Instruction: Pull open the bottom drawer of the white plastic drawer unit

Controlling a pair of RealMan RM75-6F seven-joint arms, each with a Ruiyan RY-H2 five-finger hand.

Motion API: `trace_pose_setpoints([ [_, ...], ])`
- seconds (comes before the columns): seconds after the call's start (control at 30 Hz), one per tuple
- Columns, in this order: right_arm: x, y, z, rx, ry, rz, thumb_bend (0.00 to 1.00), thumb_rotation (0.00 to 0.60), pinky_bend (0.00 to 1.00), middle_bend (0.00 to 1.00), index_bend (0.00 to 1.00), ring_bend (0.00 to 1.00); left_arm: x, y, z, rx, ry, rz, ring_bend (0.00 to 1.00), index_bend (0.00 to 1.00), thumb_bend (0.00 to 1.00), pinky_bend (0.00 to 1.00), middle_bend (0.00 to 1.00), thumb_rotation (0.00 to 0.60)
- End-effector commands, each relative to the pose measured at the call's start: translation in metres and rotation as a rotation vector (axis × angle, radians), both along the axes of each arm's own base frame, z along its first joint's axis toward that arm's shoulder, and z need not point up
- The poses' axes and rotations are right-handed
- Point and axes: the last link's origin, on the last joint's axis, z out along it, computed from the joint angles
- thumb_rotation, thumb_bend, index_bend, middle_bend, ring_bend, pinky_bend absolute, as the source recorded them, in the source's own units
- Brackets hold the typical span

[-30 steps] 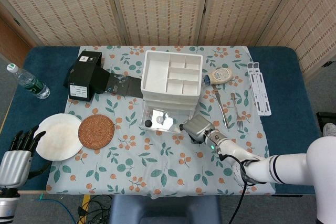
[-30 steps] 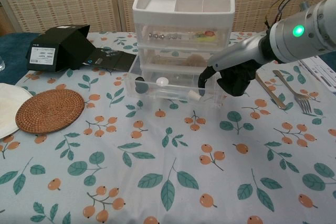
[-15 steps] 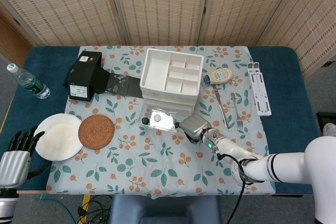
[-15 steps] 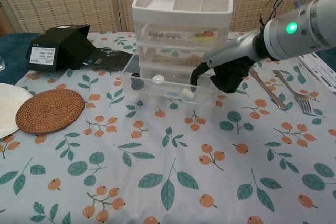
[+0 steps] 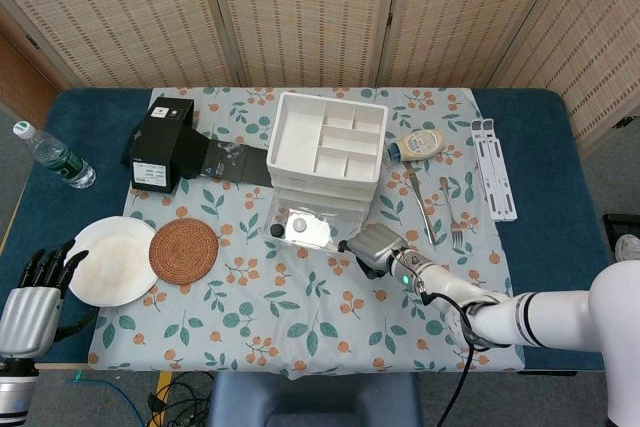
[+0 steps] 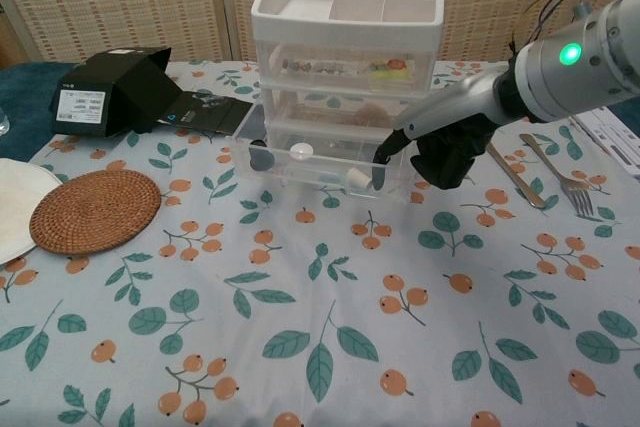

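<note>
The white plastic drawer unit [image 5: 328, 147] [image 6: 345, 17] stands at the table's back centre. Its clear bottom drawer [image 5: 303, 230] [image 6: 320, 169] is pulled out toward me, with a few small items lying in it. My right hand [image 5: 372, 245] [image 6: 445, 152] sits just right of the drawer front. One dark finger [image 6: 385, 154] reaches onto the drawer's front right corner, and the rest are curled in. My left hand [image 5: 30, 302] hangs off the table's near left corner, fingers spread and holding nothing; the chest view does not show it.
A black box [image 5: 160, 142] and a woven coaster [image 5: 184, 251] lie left of the unit, with a white plate [image 5: 108, 260] and a water bottle [image 5: 55, 155] further left. A sauce bottle [image 5: 418, 143], a knife [image 5: 420, 202], a fork [image 5: 450, 209] and a white rack [image 5: 494, 179] lie to the right.
The drawer has shifted a little left and back toward the unit. My right hand first followed it, then drew slightly right, one finger still at the drawer's corner. The left hand has barely moved.
</note>
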Motion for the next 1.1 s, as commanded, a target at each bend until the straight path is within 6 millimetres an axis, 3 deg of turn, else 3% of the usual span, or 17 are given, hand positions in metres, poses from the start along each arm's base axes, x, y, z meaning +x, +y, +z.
trace_pose_setpoints([
  [0.03, 0.003, -0.003, -0.003, 0.0, -0.014, -0.003, 0.96, 0.6, 1.0, 0.93, 0.18, 1.0, 0.0, 0.0, 0.001, 0.001, 0.0, 0.001, 0.11, 0.14, 0.17, 0.07, 0.07, 0.6],
  [0.63, 0.006, -0.019, -0.006, -0.054, -0.046, -0.019, 0.96, 0.6, 1.0, 0.93, 0.18, 1.0, -0.002, -0.002, 0.001, 0.002, 0.002, 0.01, 0.11, 0.14, 0.17, 0.07, 0.07, 0.6],
  [1.1, 0.03, -0.021, 0.024, -0.127, -0.129, 0.055, 0.88, 0.6, 1.0, 0.9, 0.18, 1.0, 0.0, -0.001, 0.001, 0.002, 0.002, 0.003, 0.11, 0.14, 0.17, 0.07, 0.07, 0.6],
])
